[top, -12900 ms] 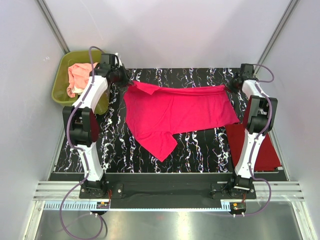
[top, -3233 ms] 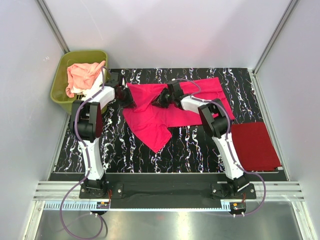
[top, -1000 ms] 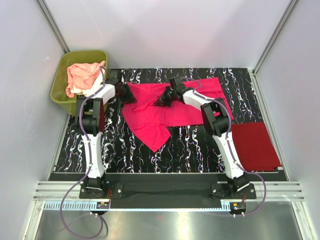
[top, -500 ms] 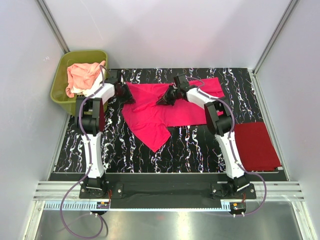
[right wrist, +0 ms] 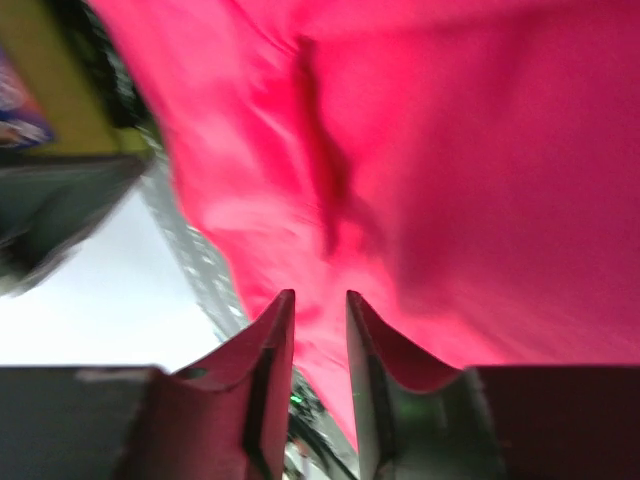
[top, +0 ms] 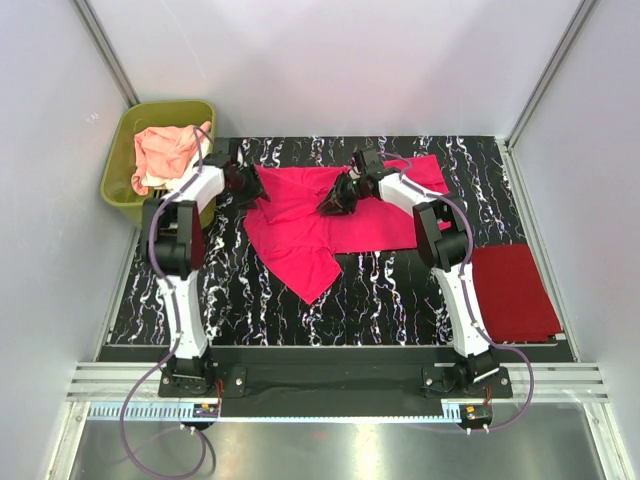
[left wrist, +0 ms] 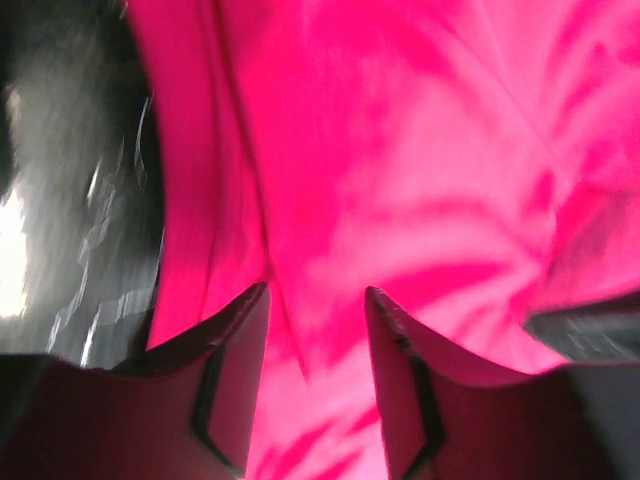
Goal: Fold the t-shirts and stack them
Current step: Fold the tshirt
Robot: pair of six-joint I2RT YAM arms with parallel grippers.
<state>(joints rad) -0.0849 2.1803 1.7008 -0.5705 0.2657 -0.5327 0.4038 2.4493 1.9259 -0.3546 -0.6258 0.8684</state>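
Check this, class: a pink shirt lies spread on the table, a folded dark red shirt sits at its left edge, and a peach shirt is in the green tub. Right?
No. The top view shows the folded dark red shirt at the right edge of the table, not the left. The pink shirt and the peach shirt in the green tub are as stated.

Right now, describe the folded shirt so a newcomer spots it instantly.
On the black marbled table, look to the near right corner, outside the right arm. The dark red t-shirt there is a flat folded rectangle, unlike the hot pink t-shirt sprawled mid-table.
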